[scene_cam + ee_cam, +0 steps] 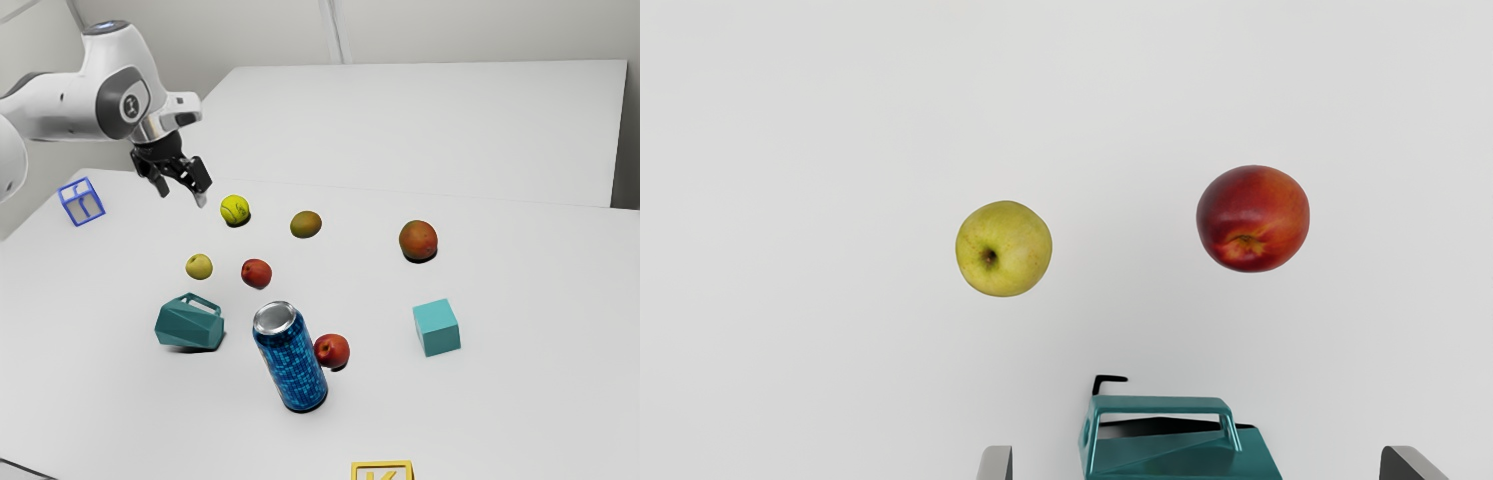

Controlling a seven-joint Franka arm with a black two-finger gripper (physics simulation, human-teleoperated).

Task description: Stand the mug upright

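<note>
My gripper [184, 190] hangs in the air at the exterior view's upper left, above and apart from the table items. A teal faceted mug [190, 324] lies on its side on the table, its handle raised on the side toward the yellow-green apple. In the wrist view the open gripper [1196, 463] has its two fingertips wide apart, and the mug [1180, 457] appears between them, well below and untouched. Part of the mug is cut off by that view's edge.
Close to the mug are a yellow-green apple [1004, 249], a red nectarine [1253, 219] and a tall blue can [292, 360]. Another red fruit [332, 350] stands against the can. Farther off are a tennis ball [235, 209], a teal cube [437, 328] and a blue-edged block [81, 201].
</note>
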